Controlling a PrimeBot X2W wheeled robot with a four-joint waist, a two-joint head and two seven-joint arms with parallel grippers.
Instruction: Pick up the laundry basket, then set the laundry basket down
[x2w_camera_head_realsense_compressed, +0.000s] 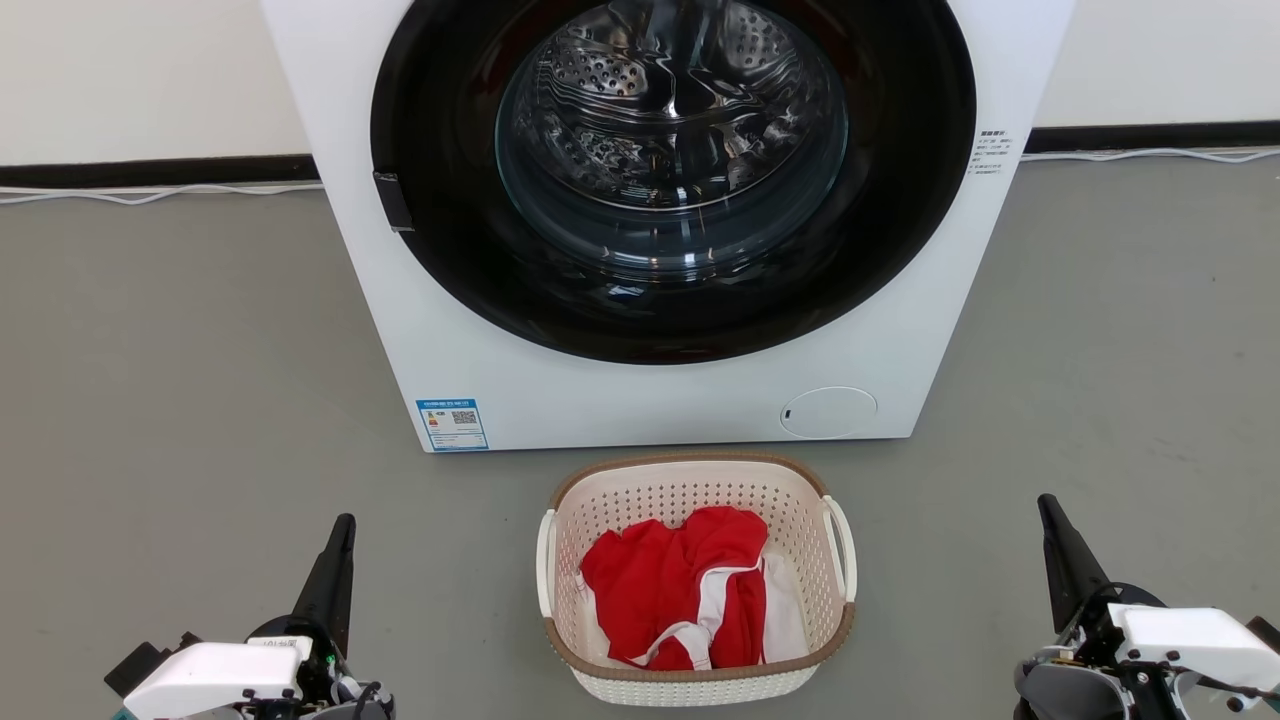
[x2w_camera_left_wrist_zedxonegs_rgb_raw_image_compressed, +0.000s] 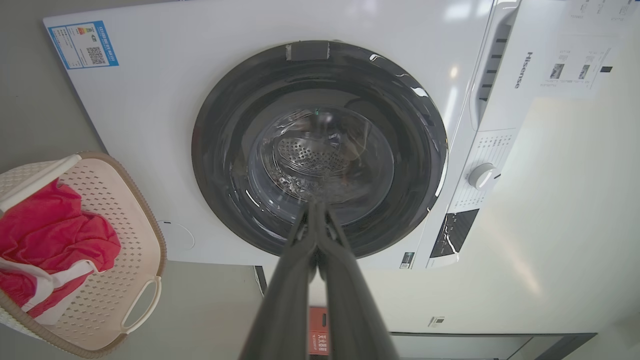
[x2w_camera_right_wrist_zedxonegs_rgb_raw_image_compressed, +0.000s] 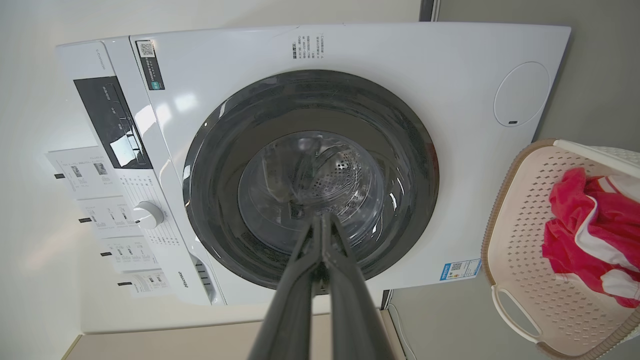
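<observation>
You have the laundry basket (x2w_camera_head_realsense_compressed: 680, 495) sitting on the grey floor (x2w_camera_head_realsense_compressed: 200, 400) just in front of the washing machine (x2w_camera_head_realsense_compressed: 560, 390), between your two grippers and touched by neither. It is a small cream-white perforated tub with rounded corners, a brown woven-look rim and a white handle on each side, holding a crumpled red garment (x2w_camera_head_realsense_compressed: 670, 580) with white trim. Your left gripper (x2w_camera_head_realsense_compressed: 342, 525) and right gripper (x2w_camera_head_realsense_compressed: 1047, 503) each have their fingers pressed together on nothing.
</observation>
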